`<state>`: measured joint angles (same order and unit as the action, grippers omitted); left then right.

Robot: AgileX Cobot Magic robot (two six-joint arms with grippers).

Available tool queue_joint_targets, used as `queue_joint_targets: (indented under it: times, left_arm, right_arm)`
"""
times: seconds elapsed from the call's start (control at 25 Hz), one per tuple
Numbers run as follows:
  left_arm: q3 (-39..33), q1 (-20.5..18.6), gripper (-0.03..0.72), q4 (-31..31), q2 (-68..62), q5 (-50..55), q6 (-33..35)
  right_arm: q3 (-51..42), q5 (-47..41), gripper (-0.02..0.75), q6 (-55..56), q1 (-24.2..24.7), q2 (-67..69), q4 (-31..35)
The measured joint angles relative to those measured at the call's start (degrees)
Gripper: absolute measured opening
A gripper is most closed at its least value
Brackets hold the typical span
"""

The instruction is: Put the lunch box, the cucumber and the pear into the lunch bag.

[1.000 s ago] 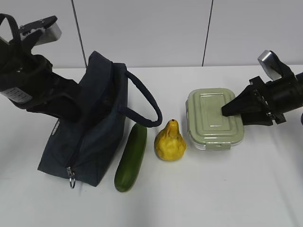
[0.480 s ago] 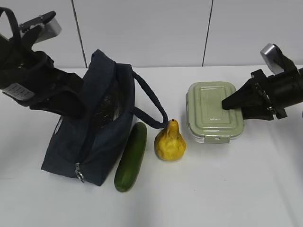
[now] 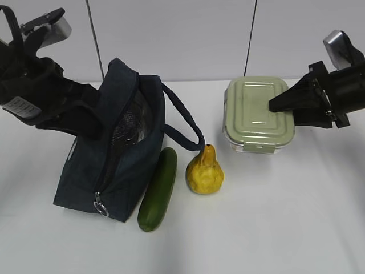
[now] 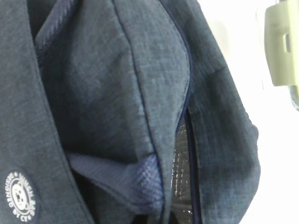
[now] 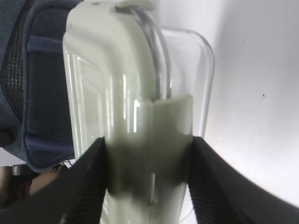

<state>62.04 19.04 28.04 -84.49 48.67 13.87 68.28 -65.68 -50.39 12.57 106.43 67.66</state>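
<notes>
One cucumber (image 3: pixel 158 189), smooth and dark green, lies on the white table (image 3: pixel 274 228) with its long axis running near to far, slanting a little right at the far end. Just right of it one bumpy yellow pear (image 3: pixel 204 170) stands neck up. One box (image 3: pixel 258 114), clear glass under a sage lid with rounded corners, is clamped at its right end in the right gripper (image 5: pixel 147 158), a dark finger (image 5: pixel 86 182) on each side of the clip; it seems lifted off the table, though the view does not settle that. One navy fabric bag (image 3: pixel 114 154) stands left, mouth unzipped showing shiny silver lining, ring pull at its near end. The left gripper (image 3: pixel 85 117) is pinched shut on the bag's left side, its tips hidden in cloth
</notes>
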Motion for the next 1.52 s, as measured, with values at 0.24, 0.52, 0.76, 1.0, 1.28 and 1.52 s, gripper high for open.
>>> queue_joint_targets:
  times: [0.24, 0.52, 0.76, 1.0, 1.28, 1.52]
  left_arm:
    - [0.0, 0.0, 0.001, 0.12, 0.0, -0.68, 0.0]
    - [0.0, 0.0, 0.001, 0.18, 0.0, -1.02, 0.0]
    - [0.0, 0.0, 0.001, 0.18, 0.0, -1.02, 0.0]
    - [0.0, 0.0, 0.001, 0.18, 0.0, -1.02, 0.12]
    - [0.0, 0.0, 0.001, 0.18, 0.0, -1.19, 0.17]
    - [0.0, 0.0, 0.001, 0.18, 0.0, -1.3, 0.17]
  right_arm:
    - [0.0, -0.01, 0.384, 0.83, -1.2, -1.4, 3.13]
    - [1.88, -0.52, 0.384, 0.82, -7.33, -1.52, 7.53]
    - [6.72, -0.54, 0.384, 2.49, -10.43, -1.52, 9.8]
    - [11.16, -1.03, 0.384, 4.42, -13.72, -1.52, 10.15]
    - [11.55, -1.13, 0.384, 5.11, -18.1, -1.52, 10.15]
    - [11.55, -1.22, 0.384, 5.11, -20.97, -1.52, 9.31]
